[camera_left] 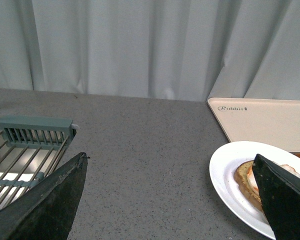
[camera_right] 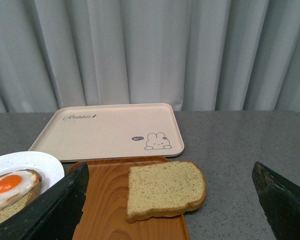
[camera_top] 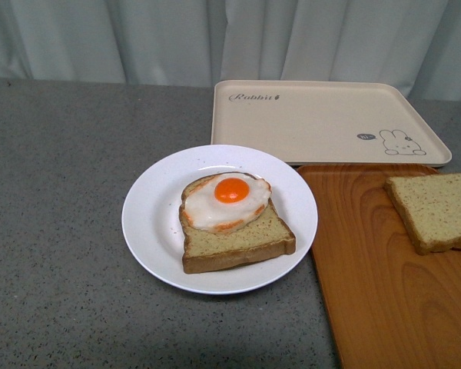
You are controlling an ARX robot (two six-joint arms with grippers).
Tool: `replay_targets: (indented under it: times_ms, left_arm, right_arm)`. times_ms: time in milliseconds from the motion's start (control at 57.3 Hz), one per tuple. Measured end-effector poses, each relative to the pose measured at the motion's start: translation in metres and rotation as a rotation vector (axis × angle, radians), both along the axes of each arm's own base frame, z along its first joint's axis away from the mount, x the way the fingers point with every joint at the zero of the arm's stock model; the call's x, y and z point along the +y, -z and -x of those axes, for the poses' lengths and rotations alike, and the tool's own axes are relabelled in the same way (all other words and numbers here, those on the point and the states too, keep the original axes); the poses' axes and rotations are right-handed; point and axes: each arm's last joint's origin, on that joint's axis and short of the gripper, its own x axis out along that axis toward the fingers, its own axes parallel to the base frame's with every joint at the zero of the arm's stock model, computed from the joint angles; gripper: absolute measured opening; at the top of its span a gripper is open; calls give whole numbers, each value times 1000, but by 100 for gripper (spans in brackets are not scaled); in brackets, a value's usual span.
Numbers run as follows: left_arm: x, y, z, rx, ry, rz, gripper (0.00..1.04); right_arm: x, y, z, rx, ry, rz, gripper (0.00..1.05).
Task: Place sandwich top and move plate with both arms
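Note:
The plain tan sandwich top (camera_top: 436, 209) lies flat on the wooden tray (camera_top: 376, 284) at the right; it also shows ahead of my open right gripper (camera_right: 170, 200) as the sandwich top (camera_right: 165, 189). The white plate (camera_top: 150, 231) sits at the table's centre, carrying a bread slice topped with a fried egg (camera_top: 229, 201). My open left gripper (camera_left: 172, 200) hovers over bare table, with the plate (camera_left: 225, 175) beside one of its fingers (camera_left: 285, 197). Neither arm appears in the front view.
A cream rabbit-print tray (camera_top: 323, 119) lies behind the plate and the wooden tray. A metal wire rack with a grey-green frame (camera_left: 30, 145) stands at the far side of the left gripper. Pale curtains (camera_top: 230, 38) close off the table's back.

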Motion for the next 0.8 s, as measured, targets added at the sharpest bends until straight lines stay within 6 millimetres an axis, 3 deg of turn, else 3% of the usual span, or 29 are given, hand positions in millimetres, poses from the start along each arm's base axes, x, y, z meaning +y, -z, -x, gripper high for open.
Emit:
replay_targets:
  times_ms: [349, 436, 541, 698, 802]
  left_arm:
    - [0, 0, 0, 0, 0, 0, 98]
    - [0, 0, 0, 0, 1, 0, 98]
    - [0, 0, 0, 0, 0, 0, 98]
    - [0, 0, 0, 0, 0, 0, 98]
    - [0, 0, 0, 0, 0, 0, 98]
  right_arm:
    - [0, 0, 0, 2, -3, -4, 96]
    - [-5, 2, -4, 232, -93, -271, 96]
    - [-24, -7, -20, 238, 32, -461, 96]
    - [-43, -27, -62, 245, 107, -515, 96]
    - [-56, -22, -92, 338, 169, -526, 96]
